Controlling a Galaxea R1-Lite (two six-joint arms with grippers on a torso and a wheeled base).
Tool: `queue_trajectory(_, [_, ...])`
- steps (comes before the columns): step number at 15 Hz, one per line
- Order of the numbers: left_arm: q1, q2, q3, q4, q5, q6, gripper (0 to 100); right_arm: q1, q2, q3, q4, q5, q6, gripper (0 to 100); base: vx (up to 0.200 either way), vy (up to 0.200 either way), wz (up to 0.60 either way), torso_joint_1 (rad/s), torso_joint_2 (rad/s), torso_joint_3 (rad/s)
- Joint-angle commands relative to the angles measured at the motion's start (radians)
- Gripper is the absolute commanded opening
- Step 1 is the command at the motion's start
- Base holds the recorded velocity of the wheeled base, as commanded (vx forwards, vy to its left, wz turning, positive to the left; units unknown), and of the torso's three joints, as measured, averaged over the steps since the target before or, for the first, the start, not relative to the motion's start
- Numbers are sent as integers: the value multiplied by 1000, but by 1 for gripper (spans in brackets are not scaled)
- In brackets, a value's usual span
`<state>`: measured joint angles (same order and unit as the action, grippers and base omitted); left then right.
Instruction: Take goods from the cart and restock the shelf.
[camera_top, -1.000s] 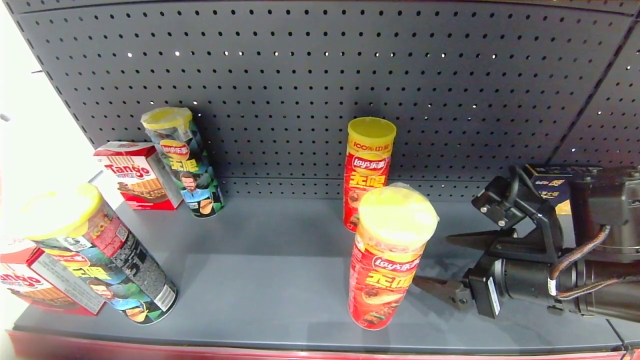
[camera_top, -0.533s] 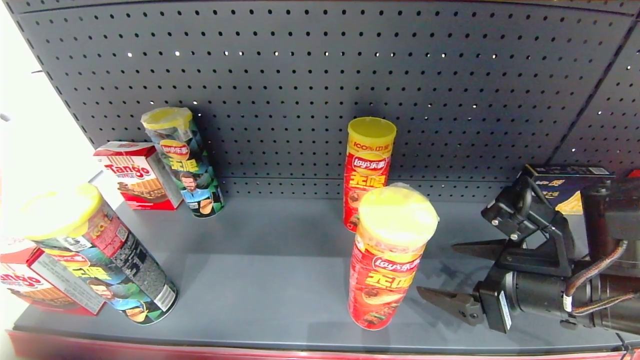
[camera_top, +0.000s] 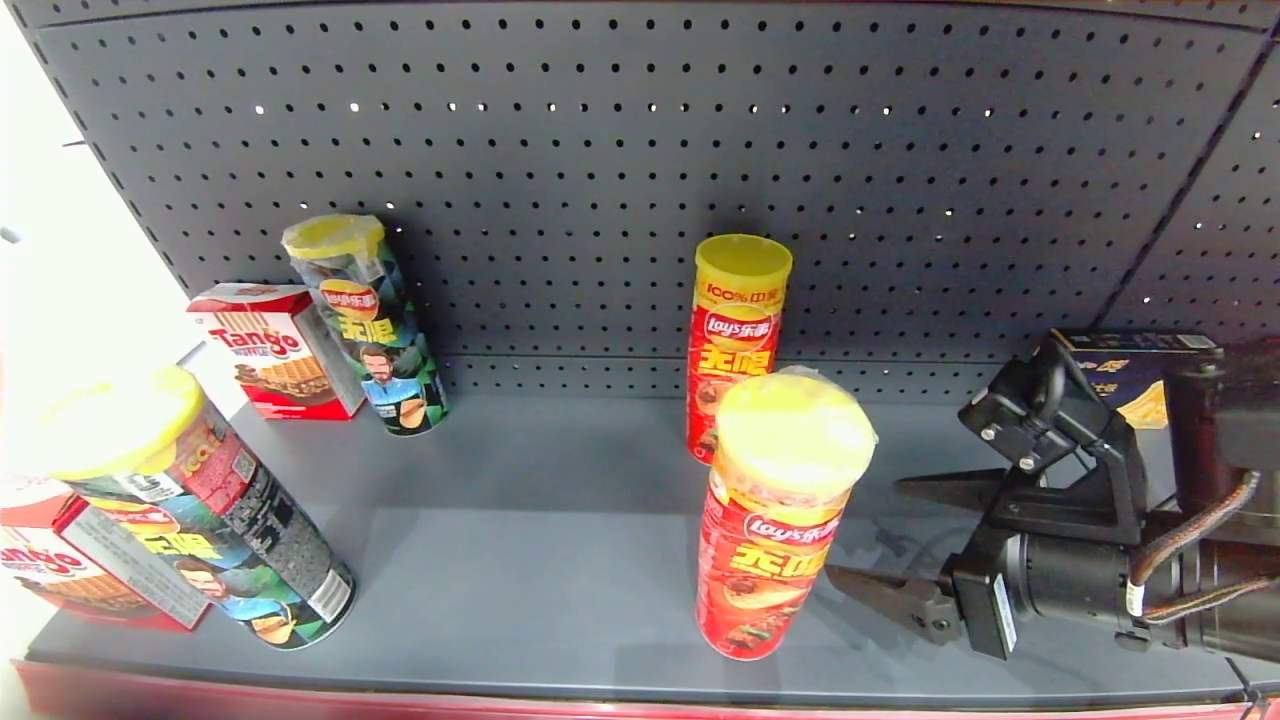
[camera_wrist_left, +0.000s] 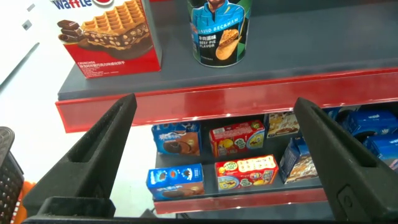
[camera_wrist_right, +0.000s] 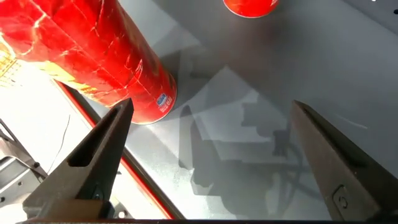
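Vs 1 s ago, nothing on the shelf (camera_top: 540, 530) has moved. The right hand (camera_top: 863, 528) backed off toward the frame's right edge, then crept left again, ending roughly where it started.

Left hand (camera_wrist_left: 213, 101): fingers spread wide, nothing between them, aimed at the shelf's red front lip (camera_wrist_left: 249, 93). The wafer box (camera_wrist_left: 109, 31) and dark-green can (camera_wrist_left: 219, 31) are above it.

Front red can (camera_top: 775, 520): upright at centre-right, near the shelf's front edge, directly in front of the rear red can (camera_top: 738, 340) by the pegboard (camera_top: 640, 150).

Right hand: lower right of the head view, slanting down just over the shelf deck. Fingers are spread and empty, with tips pointing left at the front red can. The nearer tip is just beside the can's base.

Dark box (camera_top: 1130, 375): behind the right arm, far right.
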<state>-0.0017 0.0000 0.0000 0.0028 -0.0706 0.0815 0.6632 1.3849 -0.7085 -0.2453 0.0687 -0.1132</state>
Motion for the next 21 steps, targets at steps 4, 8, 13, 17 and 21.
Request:
queue_trajectory(4, [0,0,0,0,0,0,100,19,33,-25,0,0,0,100,0,0,0,0,0,0])
queue_trajectory(8, [0,0,0,0,0,0,100,24,39,-26,0,0,0,100,0,0,0,0,0,0])
queue_trajectory(13, [0,0,0,0,0,0,100,16,22,-12,0,0,1,100,0,0,0,0,0,0])
queue_trajectory(17, [0,0,0,0,0,0,100,-154,-153,3,-45,-1,3,100,0,0,0,0,0,0])
queue_trajectory(21, [0,0,0,0,0,0,100,-453,-445,55,-43,0,6,100,0,0,0,0,0,0])
